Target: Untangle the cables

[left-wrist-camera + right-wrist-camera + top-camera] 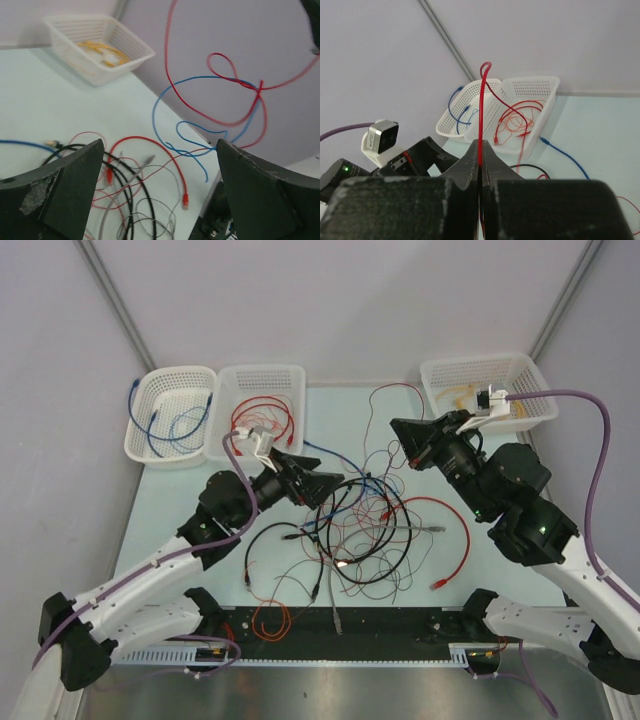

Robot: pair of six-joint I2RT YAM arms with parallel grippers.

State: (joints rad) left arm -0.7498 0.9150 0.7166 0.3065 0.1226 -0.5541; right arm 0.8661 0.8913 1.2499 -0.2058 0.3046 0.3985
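Note:
The cables (365,530) lie as a jumble of black, red, blue, grey and thin reddish wires at the table's middle. My right gripper (394,428) is shut on a thin red cable (481,107) that rises straight up from the closed fingertips (481,150). In the left wrist view that red cable (172,75) hangs raised before the wall, with a blue wire (159,107) knotted to it. My left gripper (335,486) is open and empty above the jumble's left side. Its jaws (159,145) stand wide apart over black loops (135,190) and a red plug-ended cable (185,199).
Three white baskets stand at the back: one with blue cables (170,415), one with red cables (262,410), and one at the right with yellow cables (485,390). A black rail (340,625) runs along the near edge. Loose orange wire (268,618) lies there.

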